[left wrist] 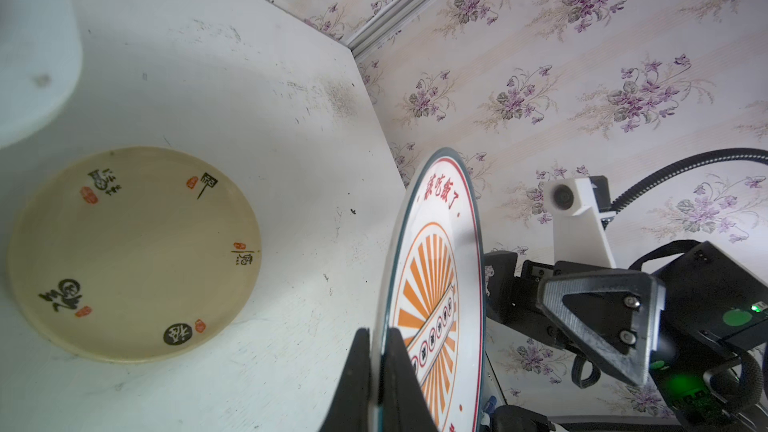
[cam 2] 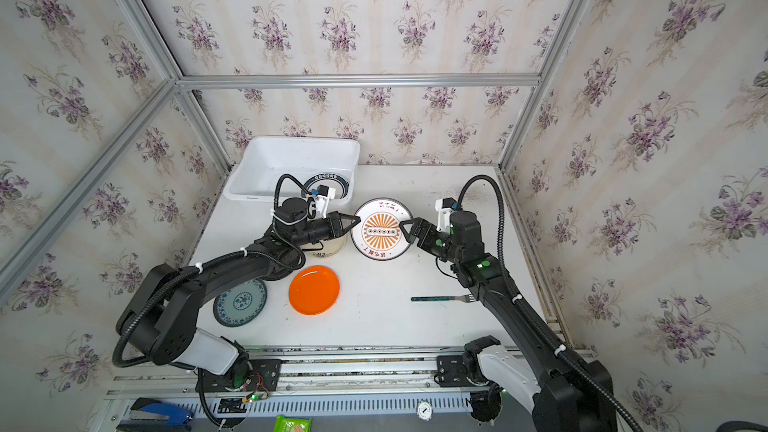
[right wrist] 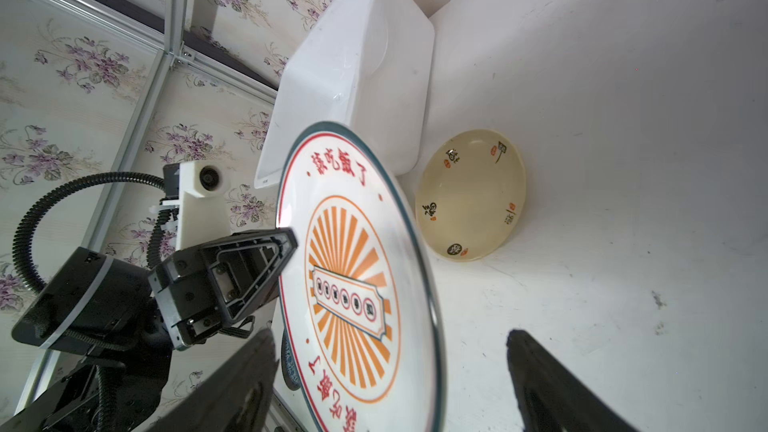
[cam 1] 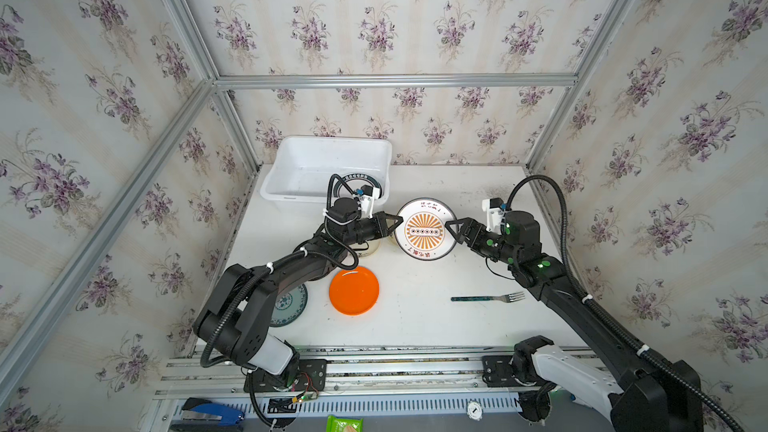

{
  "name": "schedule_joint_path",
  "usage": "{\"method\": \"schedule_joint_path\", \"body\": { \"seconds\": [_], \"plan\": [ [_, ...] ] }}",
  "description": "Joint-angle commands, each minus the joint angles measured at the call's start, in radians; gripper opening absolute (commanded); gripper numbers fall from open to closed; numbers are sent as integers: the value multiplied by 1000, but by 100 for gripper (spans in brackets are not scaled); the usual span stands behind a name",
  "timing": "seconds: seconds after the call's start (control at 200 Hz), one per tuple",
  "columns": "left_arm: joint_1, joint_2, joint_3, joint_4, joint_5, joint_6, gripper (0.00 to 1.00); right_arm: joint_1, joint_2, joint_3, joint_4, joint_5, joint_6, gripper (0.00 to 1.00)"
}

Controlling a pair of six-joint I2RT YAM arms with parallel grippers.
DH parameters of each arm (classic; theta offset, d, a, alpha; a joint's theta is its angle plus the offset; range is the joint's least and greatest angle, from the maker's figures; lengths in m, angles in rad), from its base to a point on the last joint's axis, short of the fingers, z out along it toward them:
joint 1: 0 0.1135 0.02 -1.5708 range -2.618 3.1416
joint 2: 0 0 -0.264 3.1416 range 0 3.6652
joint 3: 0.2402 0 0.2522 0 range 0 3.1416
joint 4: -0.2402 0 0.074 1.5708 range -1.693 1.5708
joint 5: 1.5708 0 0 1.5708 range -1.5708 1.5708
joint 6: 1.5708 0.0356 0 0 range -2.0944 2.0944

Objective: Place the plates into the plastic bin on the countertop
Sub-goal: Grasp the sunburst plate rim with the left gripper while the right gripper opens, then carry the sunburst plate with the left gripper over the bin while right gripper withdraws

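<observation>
The left pincer (cam 1: 395, 220) is closed tight on the rim of the sunburst plate (cam 1: 424, 229), one jaw on each face. It carries the plate on edge, clear of the bench (cam 1: 415, 322). The right pincer (cam 1: 449, 227) stands at the opposite rim with its jaws spread wide. In the right wrist view the plate edge sits between them with a gap on each side, so this pincer grips nothing. The plate looks rigid and glossy. It is probably light enough for a one-sided rim grip, but it is slippery and liable to pivot in the jaws if swung fast. Take hold at the rim only, with the jaws seated deep. The plastic bin (cam 1: 291, 196) lies just behind the left pincer's wrist, and a ringed plate (cam 2: 328, 181) appears to lie inside it. The cream plate (left wrist: 133, 251) lies flat on the bench beneath the left pincer. The orange plate (cam 1: 353, 290) lies nearer the front, toward that arm's base. Plates lying flat expose little rim, so expect to tip an edge up first.
</observation>
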Motion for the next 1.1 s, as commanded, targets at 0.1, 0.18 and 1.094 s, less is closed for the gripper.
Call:
{"method": "schedule_joint_path", "body": {
  "seconds": [0.1, 0.18, 1.094],
  "plan": [
    [72, -56, 19, -47, -39, 40, 0, -49, -49, -20, 35, -46, -4, 90],
    [117, -76, 49, -89, -44, 57, 0, -59, -62, -38, 40, -38, -15, 90],
    [388, 131, 582, -568, -451, 402, 1, -112, 132, 70, 51, -15, -179, 89]
  ]
}}
